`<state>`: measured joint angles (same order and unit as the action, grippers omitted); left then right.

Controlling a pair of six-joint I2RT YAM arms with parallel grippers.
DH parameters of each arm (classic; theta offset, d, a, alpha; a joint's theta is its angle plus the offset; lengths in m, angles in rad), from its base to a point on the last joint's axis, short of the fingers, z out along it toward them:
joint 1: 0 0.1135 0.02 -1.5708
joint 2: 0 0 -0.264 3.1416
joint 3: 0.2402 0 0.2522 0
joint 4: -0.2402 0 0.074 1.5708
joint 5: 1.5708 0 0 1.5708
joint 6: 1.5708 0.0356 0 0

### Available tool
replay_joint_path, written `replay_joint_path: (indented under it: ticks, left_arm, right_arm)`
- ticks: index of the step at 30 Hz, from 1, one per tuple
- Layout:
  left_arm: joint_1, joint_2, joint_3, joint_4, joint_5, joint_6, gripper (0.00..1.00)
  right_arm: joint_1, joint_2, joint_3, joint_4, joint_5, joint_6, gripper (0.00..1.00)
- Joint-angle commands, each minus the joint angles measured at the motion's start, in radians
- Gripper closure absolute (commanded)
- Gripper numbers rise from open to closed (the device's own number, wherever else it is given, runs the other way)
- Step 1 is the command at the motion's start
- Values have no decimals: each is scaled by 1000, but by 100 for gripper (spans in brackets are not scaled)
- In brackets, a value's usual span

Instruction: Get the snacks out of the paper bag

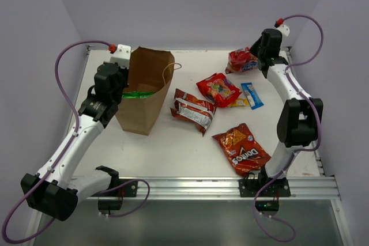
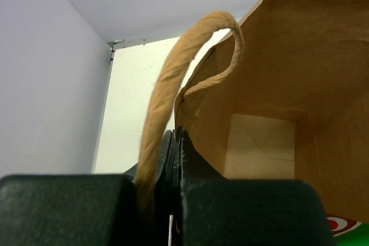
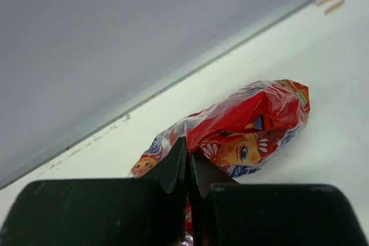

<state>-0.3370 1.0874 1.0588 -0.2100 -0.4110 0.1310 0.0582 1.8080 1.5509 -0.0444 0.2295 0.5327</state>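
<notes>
The brown paper bag (image 1: 147, 87) stands at the left of the table, its mouth turned toward my left arm. My left gripper (image 1: 122, 83) is shut on the bag's rim (image 2: 183, 99), and a twisted handle (image 2: 173, 79) runs past the left finger. A green chip bag (image 1: 138, 93) shows inside the mouth, and its corner (image 2: 346, 226) also appears in the left wrist view. At the far right, my right gripper (image 1: 255, 56) is shut on the edge of the red bag with blue label (image 1: 242, 60), and that bag (image 3: 253, 122) lies low over the table.
A small red candy bag (image 1: 218, 89), a slim blue bar (image 1: 252, 95) and a red-silver bag (image 1: 194, 109) lie in the middle of the table. The Doritos bag (image 1: 242, 148) lies near the right arm's base. Walls enclose the table on three sides.
</notes>
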Motion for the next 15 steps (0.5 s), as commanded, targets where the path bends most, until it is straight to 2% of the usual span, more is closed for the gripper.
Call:
replay_joint_path:
  ticks: [1, 2, 4, 6, 7, 9, 10, 13, 15]
  left_arm:
    - [9, -9, 47, 55, 18, 2, 100]
    - [9, -7, 49, 58, 23, 5, 100]
    - [9, -6, 53, 55, 26, 12, 100]
    - [9, -1, 61, 52, 38, 13, 100]
    - [9, -1, 64, 52, 40, 13, 100]
    - [9, 2, 70, 55, 43, 16, 100]
    - [9, 3, 70, 57, 43, 16, 100]
    - [9, 11, 79, 61, 43, 21, 100]
    - [9, 19, 89, 63, 52, 30, 100]
  right_arm:
    - [-52, -24, -29, 130, -36, 205, 100]
    - [-54, -24, -52, 117, -38, 223, 98]
    - [-70, -51, -106, 109, -41, 242, 80]
    - [-89, -78, -123, 86, -44, 231, 59]
    - [-90, -107, -126, 81, -44, 199, 38]
    - [-90, -134, -117, 49, -42, 158, 25]
    - [-90, -148, -97, 29, -38, 133, 14]
    - [-90, -216, -63, -63, -13, 99, 1]
    - [-87, -274, -58, -95, -22, 81, 1]
